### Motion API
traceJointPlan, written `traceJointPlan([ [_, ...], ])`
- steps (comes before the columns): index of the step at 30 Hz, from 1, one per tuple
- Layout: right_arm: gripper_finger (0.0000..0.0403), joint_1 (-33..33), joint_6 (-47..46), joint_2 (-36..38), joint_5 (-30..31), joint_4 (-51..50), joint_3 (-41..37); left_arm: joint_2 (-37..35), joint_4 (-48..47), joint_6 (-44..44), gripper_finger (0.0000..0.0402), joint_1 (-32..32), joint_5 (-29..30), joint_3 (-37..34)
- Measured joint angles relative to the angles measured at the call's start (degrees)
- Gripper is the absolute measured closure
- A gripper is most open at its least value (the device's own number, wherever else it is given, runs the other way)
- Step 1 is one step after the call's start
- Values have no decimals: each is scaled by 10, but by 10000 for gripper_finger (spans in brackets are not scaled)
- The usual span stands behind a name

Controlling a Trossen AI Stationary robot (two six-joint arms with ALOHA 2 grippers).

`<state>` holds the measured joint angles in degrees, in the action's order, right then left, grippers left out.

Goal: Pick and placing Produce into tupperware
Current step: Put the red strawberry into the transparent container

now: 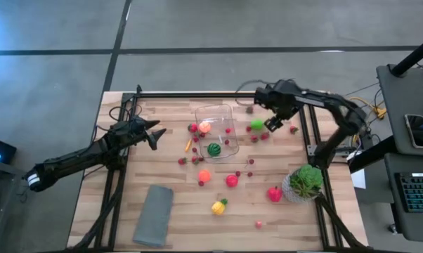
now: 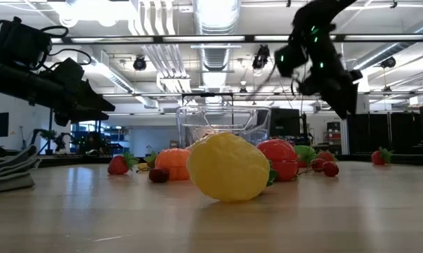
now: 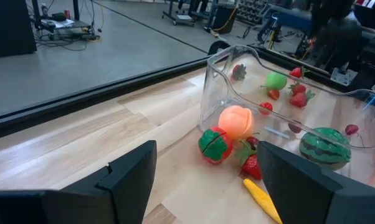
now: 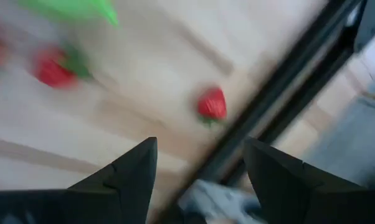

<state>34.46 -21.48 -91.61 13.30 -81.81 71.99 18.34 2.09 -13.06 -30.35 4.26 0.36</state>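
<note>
Beyond the left gripper (image 3: 203, 180), whose jaws hang apart and empty, sits the clear tupperware (image 1: 216, 131), a watermelon (image 1: 213, 149) inside. Ahead of the right gripper (image 4: 200, 165), jaws parted with nothing between them, lies a small strawberry (image 4: 212, 104), likely its target.

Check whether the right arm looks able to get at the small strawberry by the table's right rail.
Probably yes. The right pincer hangs open above the strawberry with nothing between them; only the black rail runs close beside it, which could crowd one finger.
</note>
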Motion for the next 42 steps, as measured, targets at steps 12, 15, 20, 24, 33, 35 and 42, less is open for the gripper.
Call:
traceJointPlan([
  [12,163,7,-122,190,-3,58,0,1,55,149,139,0,123,0],
  [15,165,7,-136,195,-3,59,-3,5,102,22,139,1,46,6],
  [20,167,7,-143,184,-3,64,-4,9,242,-165,139,1,-79,13],
  [24,165,7,-143,172,-3,73,-4,13,350,-216,139,1,-108,14],
  [33,170,7,-128,136,-17,74,10,8,522,-224,139,1,-38,14],
  [35,170,7,-122,129,-18,74,16,10,546,-224,139,1,-22,16],
  [42,172,7,-119,124,-18,73,39,16,576,-229,139,2,-104,30],
])
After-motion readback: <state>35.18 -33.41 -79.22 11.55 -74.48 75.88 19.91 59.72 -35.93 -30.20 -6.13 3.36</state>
